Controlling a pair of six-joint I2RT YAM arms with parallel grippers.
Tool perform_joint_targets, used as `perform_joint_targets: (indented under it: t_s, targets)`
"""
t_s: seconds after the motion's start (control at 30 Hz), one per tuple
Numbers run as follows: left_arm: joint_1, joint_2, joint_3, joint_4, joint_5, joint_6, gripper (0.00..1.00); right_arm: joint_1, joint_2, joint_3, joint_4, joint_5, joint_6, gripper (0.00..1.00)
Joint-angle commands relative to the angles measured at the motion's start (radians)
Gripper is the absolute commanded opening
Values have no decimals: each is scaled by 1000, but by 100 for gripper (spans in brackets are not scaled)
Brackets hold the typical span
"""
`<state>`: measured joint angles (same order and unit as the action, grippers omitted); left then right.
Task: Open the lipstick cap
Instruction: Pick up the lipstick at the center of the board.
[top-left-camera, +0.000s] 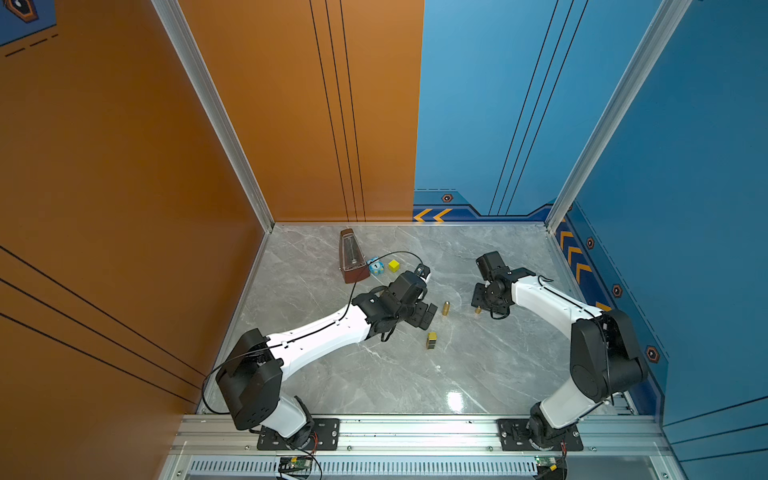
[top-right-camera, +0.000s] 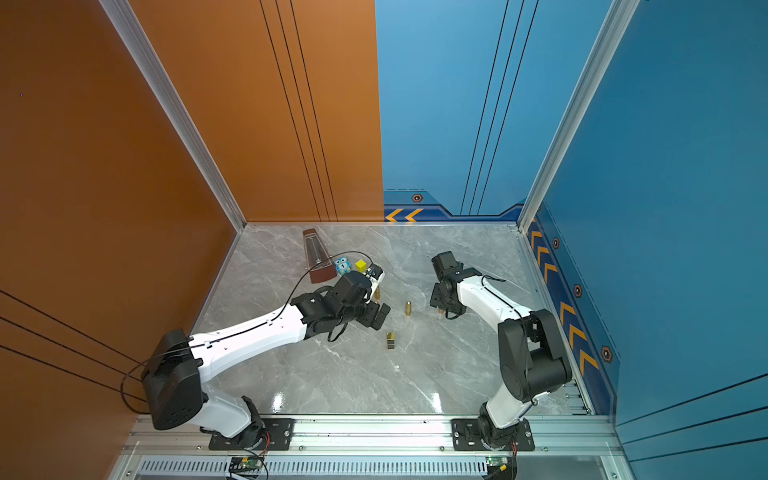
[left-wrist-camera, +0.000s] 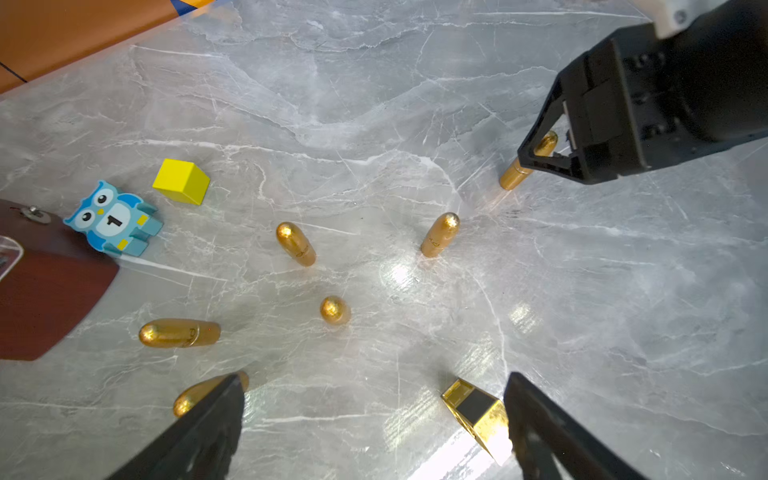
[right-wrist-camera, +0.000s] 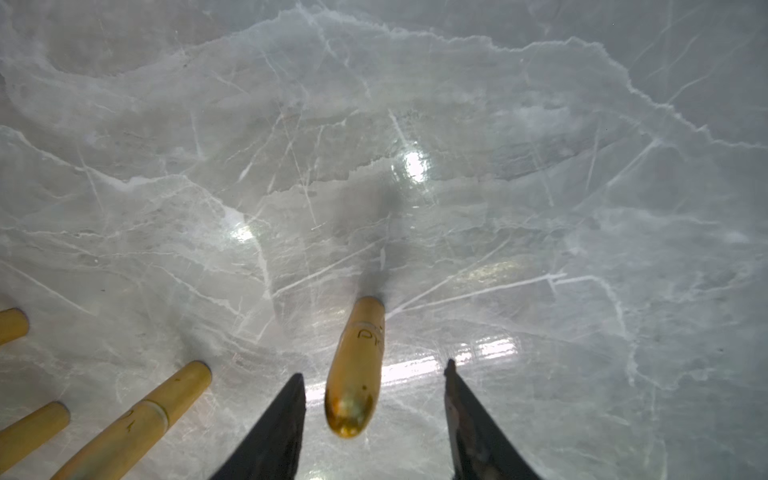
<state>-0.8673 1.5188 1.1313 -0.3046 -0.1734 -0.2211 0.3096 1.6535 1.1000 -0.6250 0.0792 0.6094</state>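
Several gold bullet-shaped lipsticks are on the marble table. One lipstick (right-wrist-camera: 355, 370) stands upright between the fingers of my right gripper (right-wrist-camera: 374, 370), with a gap on each side, so the jaws are open around its capped top. The left wrist view shows the same lipstick (left-wrist-camera: 514, 174) under the right gripper (left-wrist-camera: 544, 156). In both top views the right gripper (top-left-camera: 482, 301) (top-right-camera: 440, 301) points down at the table's right middle. My left gripper (left-wrist-camera: 374, 415) (top-left-camera: 424, 316) hovers wide open and empty, one finger beside a square gold lipstick (left-wrist-camera: 478, 411) (top-left-camera: 432, 340).
Other gold lipsticks stand nearby (left-wrist-camera: 295, 243) (left-wrist-camera: 439, 235) (top-left-camera: 446, 308). A brown metronome (top-left-camera: 352, 255), a blue owl block (left-wrist-camera: 112, 218) and a yellow cube (left-wrist-camera: 181, 181) sit at the back left. Walls enclose three sides.
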Motion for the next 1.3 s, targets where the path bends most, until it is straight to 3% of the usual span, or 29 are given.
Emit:
perform_joint_targets:
  t_s: [0.0, 0.47, 0.73, 0.97, 1.27]
  targets:
    - [-11, 15, 40, -8, 54, 35, 99, -11, 39, 20, 22, -19, 0, 50]
    - [-26, 18, 17, 32, 102, 77, 99, -14, 87, 22, 46, 2, -30, 22]
    - [-26, -43, -62, 107, 127, 84, 99, -10, 14, 17, 16, -50, -72, 13]
    - [-21, -181, -260, 324, 231, 163, 99, -10, -158, 12, -88, -227, -129, 13]
    - [-30, -252, -382, 416, 383, 235, 96, 28, -360, 11, -208, -558, -140, 12]
